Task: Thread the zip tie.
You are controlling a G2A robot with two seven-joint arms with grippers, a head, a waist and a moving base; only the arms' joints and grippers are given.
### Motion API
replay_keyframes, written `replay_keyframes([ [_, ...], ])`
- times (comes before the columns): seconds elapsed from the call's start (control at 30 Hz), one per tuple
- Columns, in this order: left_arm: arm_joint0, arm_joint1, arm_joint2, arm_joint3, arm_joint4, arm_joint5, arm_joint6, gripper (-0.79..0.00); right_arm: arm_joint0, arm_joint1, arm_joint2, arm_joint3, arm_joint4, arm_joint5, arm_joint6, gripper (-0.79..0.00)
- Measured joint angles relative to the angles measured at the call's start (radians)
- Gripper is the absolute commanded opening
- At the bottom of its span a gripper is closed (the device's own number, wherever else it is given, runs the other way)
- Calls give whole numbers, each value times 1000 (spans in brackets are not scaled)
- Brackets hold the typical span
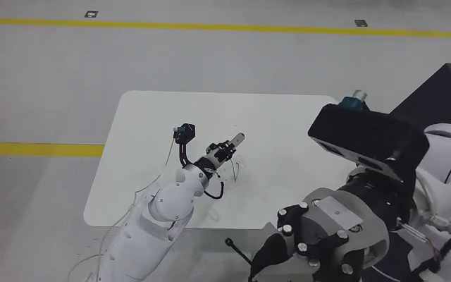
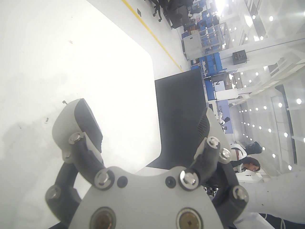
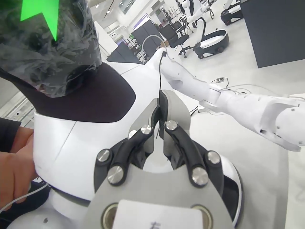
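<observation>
Between right fingers (image 3: 175, 107) — zip tie (image 3: 160, 77), thin, black

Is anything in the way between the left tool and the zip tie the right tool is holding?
Nothing visible does. The zip tie is pinched in the right tool by the near edge of the table. The left tool hangs open over it, with bare tabletop between them.

Thin black zip tie (image 3: 160, 82), small head at free end, pinched upright between closed fingers of right hand (image 3: 159, 104), strip nearly straight.
</observation>
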Motion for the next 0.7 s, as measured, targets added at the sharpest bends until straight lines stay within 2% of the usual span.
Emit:
replay_keyframes([
  [0.2,0,0,0,0,0,0,0,0,-14,8,63,-96,-274,-13,-104,-785],
  [0.33,0,0,0,0,0,0,0,0,-10,9,45,-97,-406,-62,-115,-785],
  [0.57,0,0,0,0,0,0,0,0,-3,6,-5,-97,-424,-93,-123,-785],
  [0.7,0,0,0,0,0,0,0,0,2,3,-23,-97,-369,-108,-115,-785],
])
